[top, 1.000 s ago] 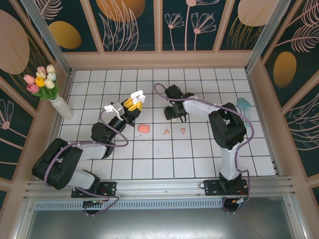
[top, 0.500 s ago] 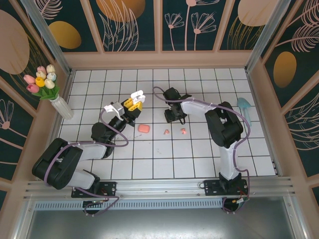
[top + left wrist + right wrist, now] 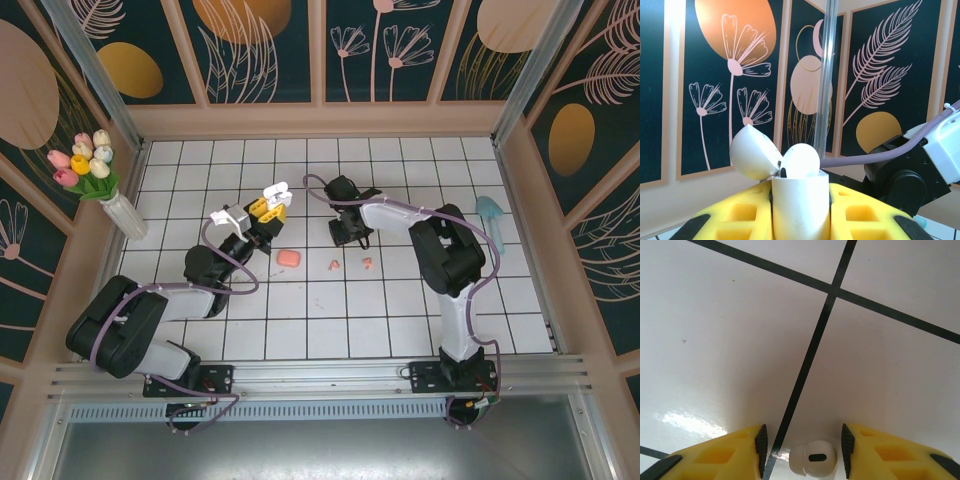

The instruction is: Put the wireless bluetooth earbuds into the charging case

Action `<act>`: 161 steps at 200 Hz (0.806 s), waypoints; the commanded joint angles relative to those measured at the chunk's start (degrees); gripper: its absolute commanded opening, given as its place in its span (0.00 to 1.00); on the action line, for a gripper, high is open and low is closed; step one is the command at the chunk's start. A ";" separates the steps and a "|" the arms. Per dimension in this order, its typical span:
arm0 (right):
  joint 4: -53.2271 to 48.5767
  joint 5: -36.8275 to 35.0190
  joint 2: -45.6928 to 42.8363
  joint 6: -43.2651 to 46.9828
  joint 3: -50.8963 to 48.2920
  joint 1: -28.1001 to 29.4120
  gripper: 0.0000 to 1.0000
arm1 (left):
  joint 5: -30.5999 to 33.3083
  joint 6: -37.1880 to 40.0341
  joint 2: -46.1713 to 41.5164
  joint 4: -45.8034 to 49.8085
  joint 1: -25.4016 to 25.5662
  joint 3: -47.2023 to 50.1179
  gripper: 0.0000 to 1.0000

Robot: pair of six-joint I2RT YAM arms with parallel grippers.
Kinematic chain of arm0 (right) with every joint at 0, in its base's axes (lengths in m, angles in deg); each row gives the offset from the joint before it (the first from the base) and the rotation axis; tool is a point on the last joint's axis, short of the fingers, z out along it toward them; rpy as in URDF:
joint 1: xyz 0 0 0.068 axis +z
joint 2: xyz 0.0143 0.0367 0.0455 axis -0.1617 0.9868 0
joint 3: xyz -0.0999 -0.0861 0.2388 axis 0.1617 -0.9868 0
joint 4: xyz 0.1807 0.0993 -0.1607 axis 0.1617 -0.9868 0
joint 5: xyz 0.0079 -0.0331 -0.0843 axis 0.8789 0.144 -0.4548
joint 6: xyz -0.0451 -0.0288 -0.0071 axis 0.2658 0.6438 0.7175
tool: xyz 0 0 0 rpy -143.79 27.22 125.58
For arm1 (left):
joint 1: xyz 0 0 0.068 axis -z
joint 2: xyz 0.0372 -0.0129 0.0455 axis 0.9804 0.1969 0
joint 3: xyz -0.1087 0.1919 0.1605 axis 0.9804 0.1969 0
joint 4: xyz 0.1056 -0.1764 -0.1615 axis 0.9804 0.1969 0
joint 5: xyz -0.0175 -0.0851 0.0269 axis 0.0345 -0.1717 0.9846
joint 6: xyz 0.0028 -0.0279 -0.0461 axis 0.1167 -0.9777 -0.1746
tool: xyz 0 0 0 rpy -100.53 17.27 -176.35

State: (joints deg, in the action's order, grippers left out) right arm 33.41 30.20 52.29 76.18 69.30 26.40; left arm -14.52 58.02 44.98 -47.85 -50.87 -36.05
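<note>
The left gripper (image 3: 800, 221) is clamped on the white charging case (image 3: 801, 195), which stands upright with its lid (image 3: 752, 157) tipped open leftward. The right gripper (image 3: 802, 452) stands spread astride a white earbud (image 3: 812, 458) on the table (image 3: 715, 340). The earbud's head faces the camera and its stem is hidden. Two pink earbuds (image 3: 334, 264) lie mid-table, away from every edge, too small to tell their direction.

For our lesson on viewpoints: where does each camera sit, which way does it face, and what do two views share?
Top external: above and behind, looking down on the tiled table; left arm and right arm show.
Left wrist: on the left arm, facing the painted wall; left claw shut on the white charging case.
Right wrist: facing down at tiles; open right claw straddles a white earbud.
Shared: top and left wrist show that case.
</note>
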 commanded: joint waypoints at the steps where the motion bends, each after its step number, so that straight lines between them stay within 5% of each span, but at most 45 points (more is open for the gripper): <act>1: -3.70 -1.74 1.09 0.29 0.29 0.01 0.44 | -0.42 -0.78 0.47 -7.23 0.14 -1.39 0.00; 161: -3.81 -0.37 -1.90 -1.97 -2.90 -0.80 0.41 | -0.68 -1.36 0.36 -7.13 0.18 -1.76 0.00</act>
State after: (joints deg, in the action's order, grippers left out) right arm 33.35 30.35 51.81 75.06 68.49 26.27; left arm -14.52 57.81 45.11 -47.87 -50.87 -36.49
